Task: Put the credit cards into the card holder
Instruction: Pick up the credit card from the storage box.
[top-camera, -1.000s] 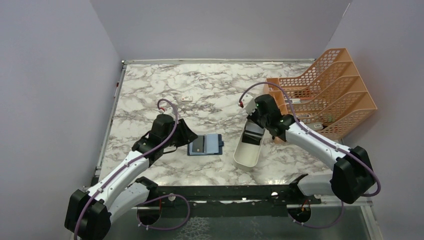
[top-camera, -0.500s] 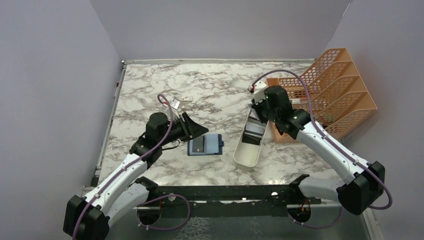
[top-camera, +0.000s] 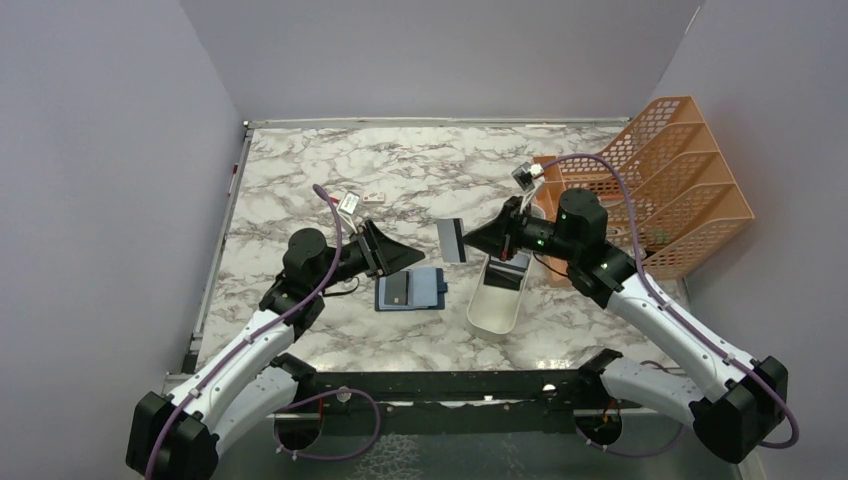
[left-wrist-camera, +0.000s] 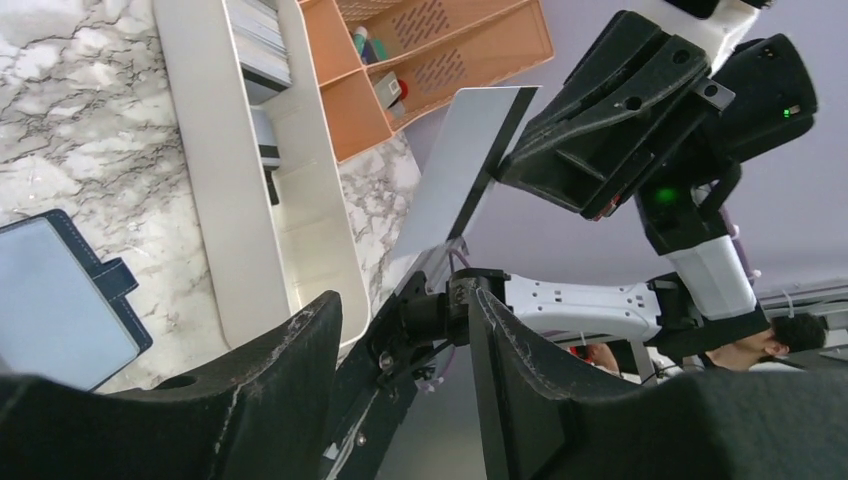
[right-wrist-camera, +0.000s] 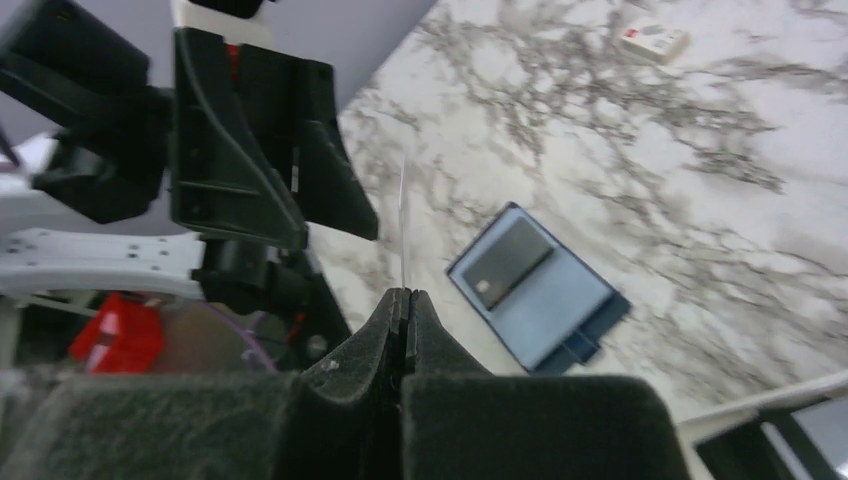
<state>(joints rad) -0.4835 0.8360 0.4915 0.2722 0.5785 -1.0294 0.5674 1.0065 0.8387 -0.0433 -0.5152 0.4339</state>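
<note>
Right claw (top-camera: 468, 240) horiz., credit card (top-camera: 451, 240) aloft, opposite left claw (top-camera: 398, 248)

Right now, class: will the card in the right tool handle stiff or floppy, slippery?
Probably stiff: the card juts out flat though the right tool pinches only one edge. Likely light: it looks very thin. Its smooth face may slip.
</note>
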